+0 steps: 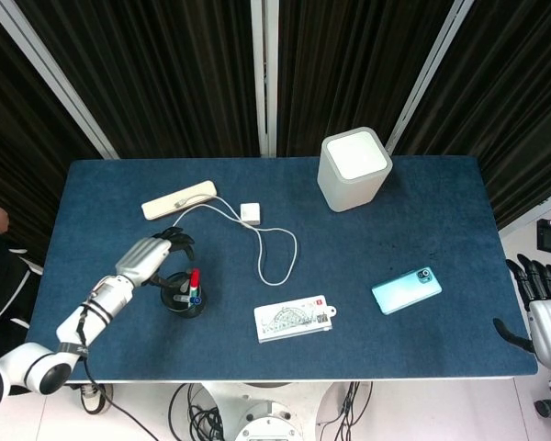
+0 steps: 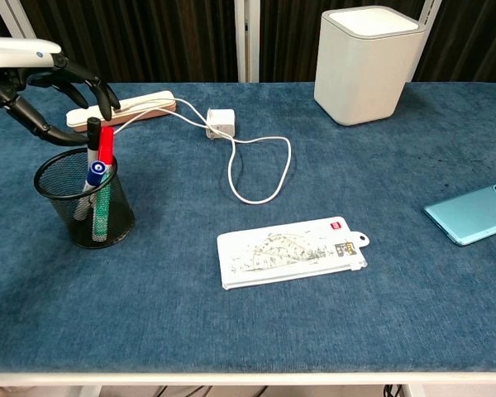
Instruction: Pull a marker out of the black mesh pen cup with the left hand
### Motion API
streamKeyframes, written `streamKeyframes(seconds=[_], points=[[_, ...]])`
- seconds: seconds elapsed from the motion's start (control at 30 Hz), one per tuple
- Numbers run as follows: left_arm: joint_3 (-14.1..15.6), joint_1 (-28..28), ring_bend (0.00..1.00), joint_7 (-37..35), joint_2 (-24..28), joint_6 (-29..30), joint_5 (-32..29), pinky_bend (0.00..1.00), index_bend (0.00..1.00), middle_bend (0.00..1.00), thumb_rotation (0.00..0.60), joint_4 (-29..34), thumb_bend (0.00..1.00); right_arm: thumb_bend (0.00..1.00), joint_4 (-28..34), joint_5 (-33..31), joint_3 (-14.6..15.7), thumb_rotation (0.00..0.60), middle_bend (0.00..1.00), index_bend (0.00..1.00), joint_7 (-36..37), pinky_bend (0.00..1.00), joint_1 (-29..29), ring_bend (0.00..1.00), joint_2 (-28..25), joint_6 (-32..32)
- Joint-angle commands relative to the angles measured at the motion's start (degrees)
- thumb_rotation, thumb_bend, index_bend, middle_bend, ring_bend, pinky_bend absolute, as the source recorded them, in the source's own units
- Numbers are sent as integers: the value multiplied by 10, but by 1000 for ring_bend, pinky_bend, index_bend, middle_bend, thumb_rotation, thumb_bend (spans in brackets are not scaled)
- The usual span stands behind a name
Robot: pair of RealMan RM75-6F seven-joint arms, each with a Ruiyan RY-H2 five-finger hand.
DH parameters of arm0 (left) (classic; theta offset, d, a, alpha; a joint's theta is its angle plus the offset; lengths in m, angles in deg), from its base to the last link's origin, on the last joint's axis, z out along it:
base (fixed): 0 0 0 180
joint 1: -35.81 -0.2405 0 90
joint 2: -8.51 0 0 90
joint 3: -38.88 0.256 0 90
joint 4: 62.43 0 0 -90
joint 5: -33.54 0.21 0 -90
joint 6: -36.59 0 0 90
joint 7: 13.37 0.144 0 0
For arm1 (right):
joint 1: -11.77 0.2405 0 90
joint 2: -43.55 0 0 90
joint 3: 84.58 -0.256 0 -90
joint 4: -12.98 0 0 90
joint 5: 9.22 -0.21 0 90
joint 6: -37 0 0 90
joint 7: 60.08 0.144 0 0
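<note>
The black mesh pen cup stands at the table's front left. It holds a black-capped marker, a red marker, a blue-capped one and a green one. My left hand hovers just above and behind the cup, fingers spread. The black marker's top lies between the thumb and the fingertips, with no grip showing. My right hand hangs past the table's right edge, fingers apart and holding nothing.
A power strip lies behind the cup, its white cable looping to a charger. A flat white pouch is at centre front, a teal phone at the right, and a white box at the back.
</note>
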Motion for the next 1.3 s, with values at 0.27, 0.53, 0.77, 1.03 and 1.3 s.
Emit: streamKeyframes(seconds=[0.27,0.53,0.77,1.03,1.3], points=[[1,6,73,2,-5,-5,-6,205,458,207,600,-3,300,176,-3,-6,-1,600,0,0,5,0,1,0,-1,-4],[3,8,73,4,-2,-9,-9,205,484,207,600,0,310,175,-5,-9,0,600,0,0,7,0,2,0,-2,-9],[5,11,73,-7,2,-14,-4,205,504,207,600,1,331,176,-3,-10,0,600,0,0,6,0,2,0,-2,-10],[6,13,73,-16,7,-18,-2,205,520,208,600,2,335,175,-2,-10,1,600,0,0,4,0,4,0,-3,-16],[5,13,73,-23,20,-21,-4,205,573,225,600,12,335,175,-1,-8,2,600,0,0,3,0,4,0,-4,-15]])
